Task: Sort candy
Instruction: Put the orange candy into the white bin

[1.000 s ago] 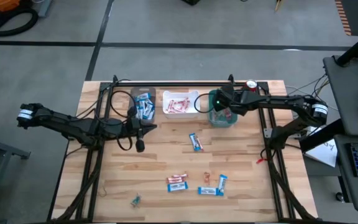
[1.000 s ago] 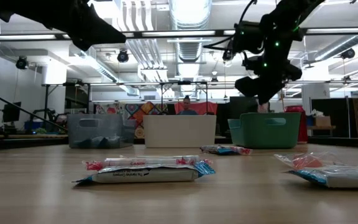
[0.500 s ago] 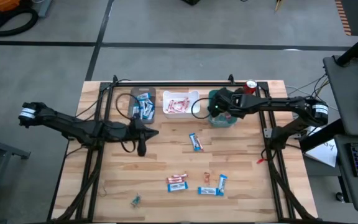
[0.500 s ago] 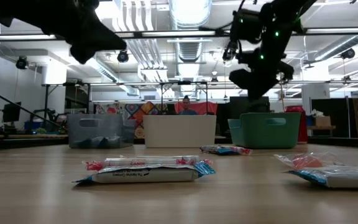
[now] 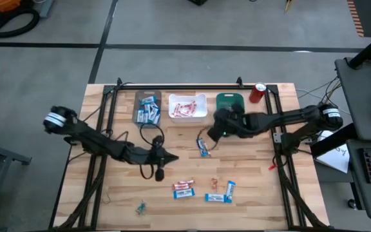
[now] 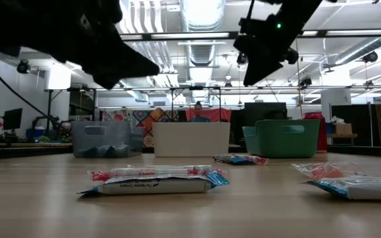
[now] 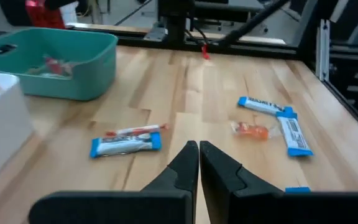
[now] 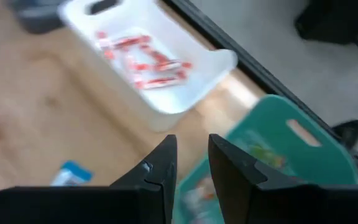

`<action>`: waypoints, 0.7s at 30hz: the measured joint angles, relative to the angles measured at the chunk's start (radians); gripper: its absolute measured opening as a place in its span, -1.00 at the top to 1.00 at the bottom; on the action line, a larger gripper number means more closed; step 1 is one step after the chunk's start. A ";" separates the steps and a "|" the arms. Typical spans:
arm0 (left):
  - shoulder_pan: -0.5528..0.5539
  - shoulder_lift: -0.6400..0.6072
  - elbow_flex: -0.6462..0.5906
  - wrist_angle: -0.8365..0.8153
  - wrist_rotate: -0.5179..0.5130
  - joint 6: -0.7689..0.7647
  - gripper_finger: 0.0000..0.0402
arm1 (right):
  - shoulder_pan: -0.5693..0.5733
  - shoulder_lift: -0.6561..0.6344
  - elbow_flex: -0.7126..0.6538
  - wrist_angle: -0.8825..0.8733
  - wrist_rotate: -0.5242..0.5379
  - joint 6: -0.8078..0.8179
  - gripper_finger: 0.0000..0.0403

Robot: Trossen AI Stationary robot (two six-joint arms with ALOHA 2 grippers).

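- A wooden desk seen from above, with three bins in a row along its far edge: a grey bin of blue-and-white bars, a white bin of red-and-white bars, and a teal bin with a few small sweets.
- Loose candy lies on the near half of the desk: one blue-and-white bar near the middle, and a cluster nearer the front made up of a red-and-white bar, more blue bars and a small orange piece.
- The right gripper hangs just in front of the teal bin, near the middle bar; its fingers are slightly apart and hold nothing.
- The left gripper hovers near the front cluster, its fingers pressed together and empty.
- The step in hand looks like reaching for the next piece. The left fingers must open before any grasp.
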 joint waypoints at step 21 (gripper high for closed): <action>-0.055 0.465 0.048 0.432 0.174 0.004 0.25 | 0.280 0.000 -0.030 0.059 0.108 0.203 0.59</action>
